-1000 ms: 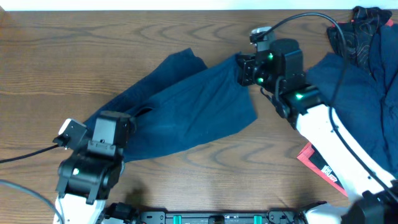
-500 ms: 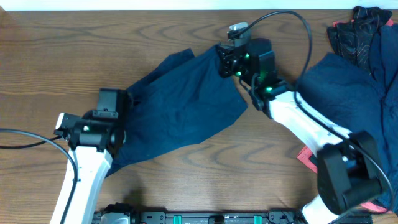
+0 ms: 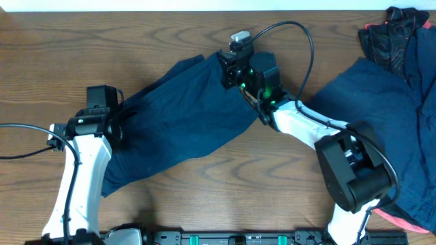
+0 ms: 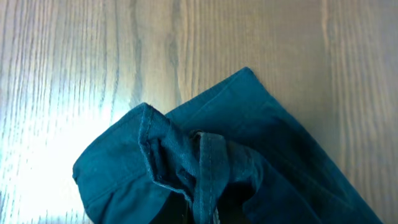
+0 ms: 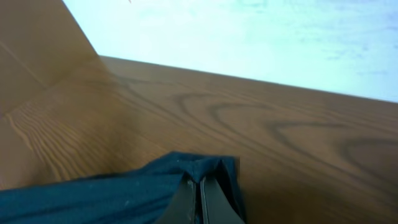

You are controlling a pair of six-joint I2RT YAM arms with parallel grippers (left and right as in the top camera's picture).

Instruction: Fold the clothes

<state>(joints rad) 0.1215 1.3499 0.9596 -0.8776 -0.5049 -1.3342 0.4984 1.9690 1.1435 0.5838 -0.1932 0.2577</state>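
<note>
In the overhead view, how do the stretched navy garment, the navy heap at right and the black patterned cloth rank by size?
Stretched dark navy cloth garment and dark navy cloth heap: alike, heap cropped, unranked.
Smallest: black patterned cloth.

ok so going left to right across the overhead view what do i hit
left claw → navy garment stretched between the arms → right claw → pile of navy clothes at the right edge

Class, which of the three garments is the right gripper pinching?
The middle navy garment: the right gripper is shut on its corner. The other navy garment and the patterned one lie apart, ungripped.
</note>
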